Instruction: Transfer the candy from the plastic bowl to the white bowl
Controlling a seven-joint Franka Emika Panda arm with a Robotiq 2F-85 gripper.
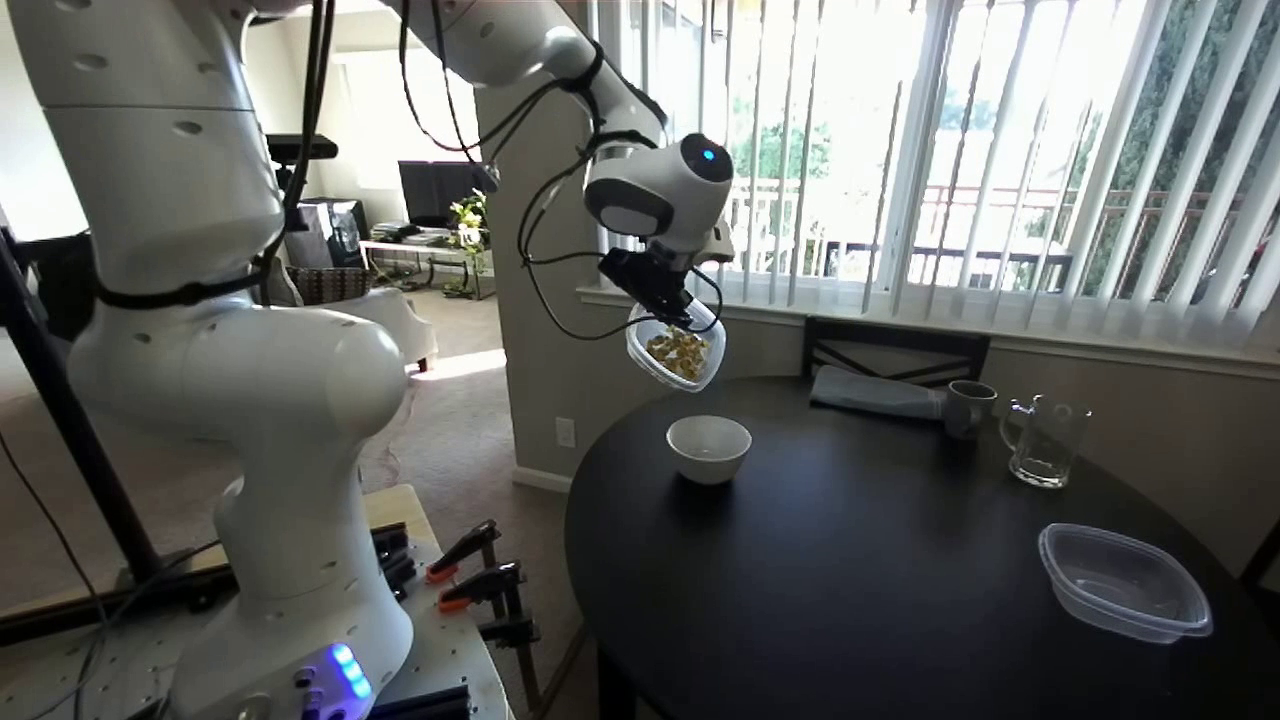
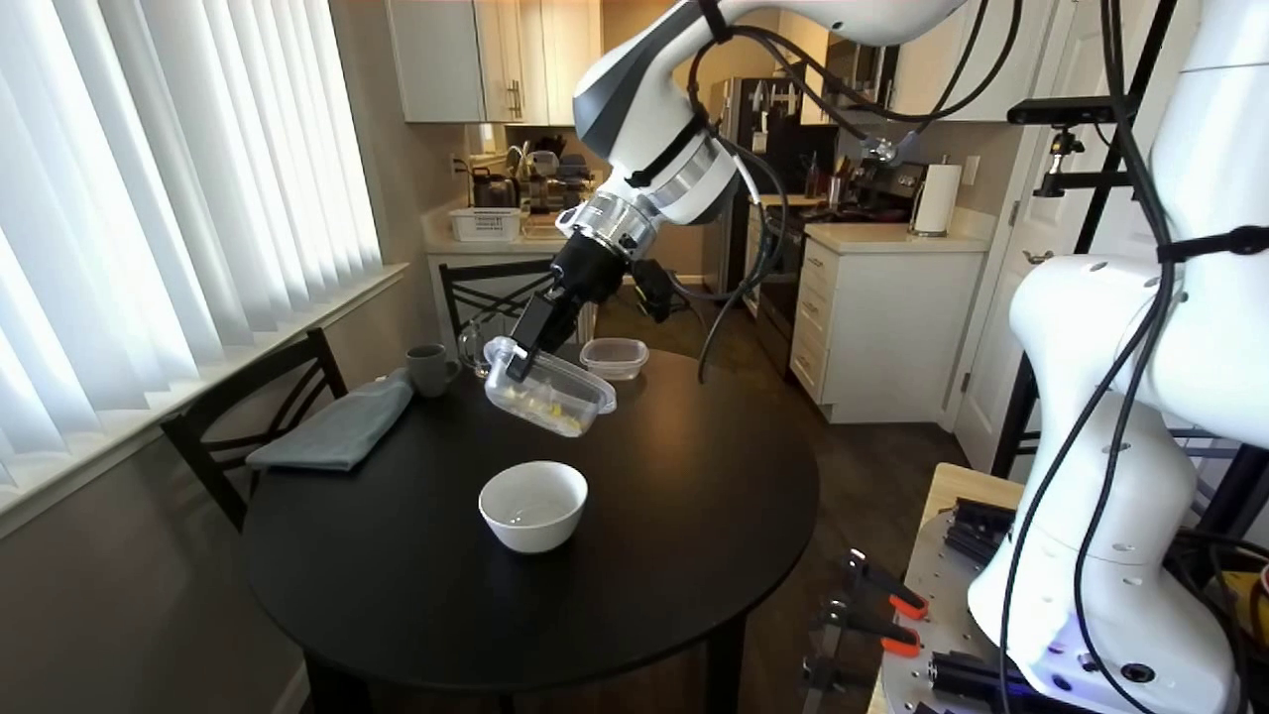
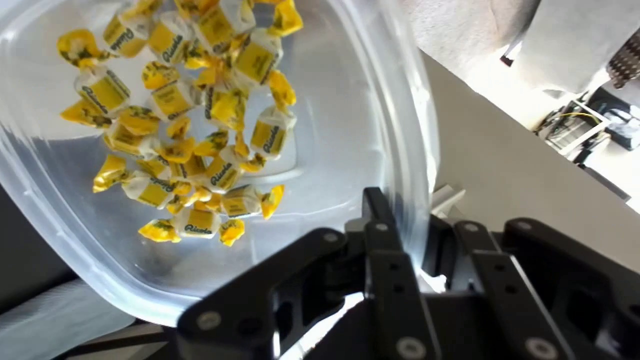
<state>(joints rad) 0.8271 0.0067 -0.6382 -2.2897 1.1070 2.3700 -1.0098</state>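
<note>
My gripper [image 3: 407, 220] is shut on the rim of the translucent plastic bowl [image 3: 330, 150]. One finger is inside the wall and one outside. In both exterior views the plastic bowl [image 1: 716, 345] [image 2: 583, 387] is held tilted in the air above the table. The yellow wrapped candy [image 3: 195, 165] lies heaped in the bowl; it also shows in both exterior views [image 1: 678, 353] [image 2: 540, 403]. The white bowl [image 1: 708, 455] [image 2: 533, 526] stands upright on the dark table, below the plastic bowl. It looks empty. The white bowl is not visible in the wrist view.
On the dark round table [image 1: 850, 600] stand a clear rectangular container [image 1: 1120, 590], a clear glass mug [image 1: 1045, 445] and a grey mug [image 1: 968, 410]. A folded grey cloth [image 1: 870, 392] lies near the window side. A dark chair [image 2: 283, 397] stands at the edge.
</note>
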